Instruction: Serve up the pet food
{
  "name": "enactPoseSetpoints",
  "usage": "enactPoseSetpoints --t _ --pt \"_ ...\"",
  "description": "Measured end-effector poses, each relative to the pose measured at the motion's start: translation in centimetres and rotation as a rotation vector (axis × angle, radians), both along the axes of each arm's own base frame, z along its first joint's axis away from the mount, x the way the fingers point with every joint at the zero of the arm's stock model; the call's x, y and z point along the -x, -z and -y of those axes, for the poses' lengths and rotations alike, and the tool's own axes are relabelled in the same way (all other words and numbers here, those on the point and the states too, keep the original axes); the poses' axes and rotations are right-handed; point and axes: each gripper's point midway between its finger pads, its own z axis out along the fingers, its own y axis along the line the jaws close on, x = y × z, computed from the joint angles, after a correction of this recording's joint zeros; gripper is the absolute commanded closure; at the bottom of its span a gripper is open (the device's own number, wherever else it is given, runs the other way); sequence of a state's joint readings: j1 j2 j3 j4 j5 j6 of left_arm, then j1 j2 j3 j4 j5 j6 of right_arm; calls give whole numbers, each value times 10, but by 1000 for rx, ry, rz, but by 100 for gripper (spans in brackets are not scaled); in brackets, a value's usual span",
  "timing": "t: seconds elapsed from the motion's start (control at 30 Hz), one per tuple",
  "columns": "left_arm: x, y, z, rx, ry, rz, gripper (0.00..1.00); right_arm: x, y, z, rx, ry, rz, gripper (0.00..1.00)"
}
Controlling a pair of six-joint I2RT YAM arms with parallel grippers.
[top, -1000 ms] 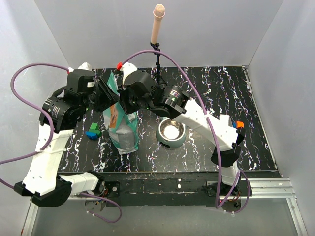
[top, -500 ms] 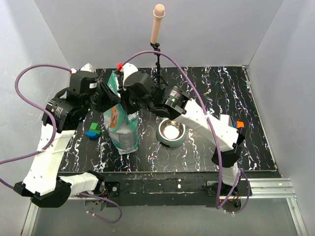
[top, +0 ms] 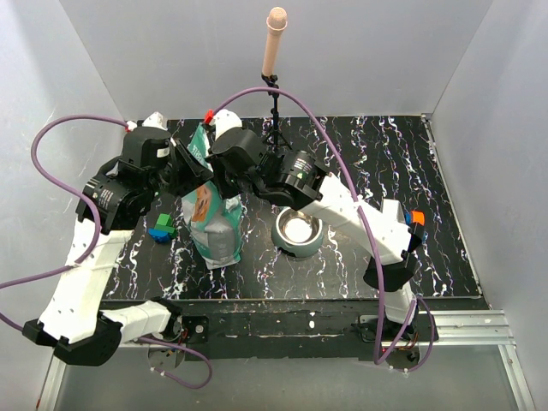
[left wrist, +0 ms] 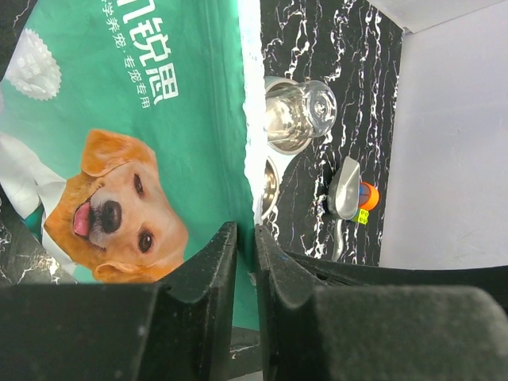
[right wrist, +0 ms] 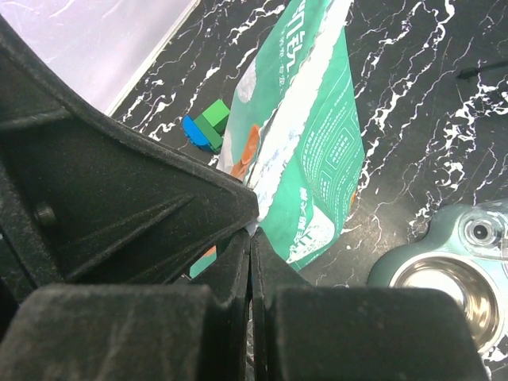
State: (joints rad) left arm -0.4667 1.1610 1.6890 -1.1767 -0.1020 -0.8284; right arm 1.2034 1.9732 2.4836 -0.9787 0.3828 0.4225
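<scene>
A teal-green pet food bag [top: 212,218] with a dog picture stands left of centre on the black marbled table; the pet food itself is hidden inside it. My left gripper [top: 197,168] is at the bag's top from the left. In the left wrist view the left gripper [left wrist: 246,230] has its jaws nearly together, with the white edge of the bag [left wrist: 143,119] running into the narrow gap. My right gripper [right wrist: 252,234] is shut on the top seam of the bag [right wrist: 309,159]. A teal bowl [top: 297,231] with a steel inset stands right of the bag.
Blue and green toy blocks [top: 161,228] lie left of the bag. A thin stand with a pink cylinder [top: 276,34] rises at the back. A metal scoop [left wrist: 345,190] lies by the right arm's base. Grey walls enclose the table.
My left gripper's jaws have come closer together around the bag's top edge, and the left arm has shifted slightly down and right. The right gripper keeps its hold.
</scene>
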Motion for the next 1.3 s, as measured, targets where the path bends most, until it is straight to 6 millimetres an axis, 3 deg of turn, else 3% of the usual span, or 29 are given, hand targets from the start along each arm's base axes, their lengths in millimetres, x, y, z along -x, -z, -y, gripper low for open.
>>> enactPoseSetpoints --t 0.07,0.4,0.53,0.9,1.3 --pt "-1 0 1 2 5 4 100 -2 0 1 6 9 9 99" --pt "-5 -1 -4 -22 -29 21 100 -10 4 3 26 58 45 99" --pt "8 13 -14 -54 -42 -21 100 -19 12 10 52 88 59 99" --pt "17 27 -18 -92 -23 -68 100 -11 17 -5 36 -42 45 99" --pt "19 24 -23 -162 20 -74 100 -2 22 -17 18 -148 29 80"
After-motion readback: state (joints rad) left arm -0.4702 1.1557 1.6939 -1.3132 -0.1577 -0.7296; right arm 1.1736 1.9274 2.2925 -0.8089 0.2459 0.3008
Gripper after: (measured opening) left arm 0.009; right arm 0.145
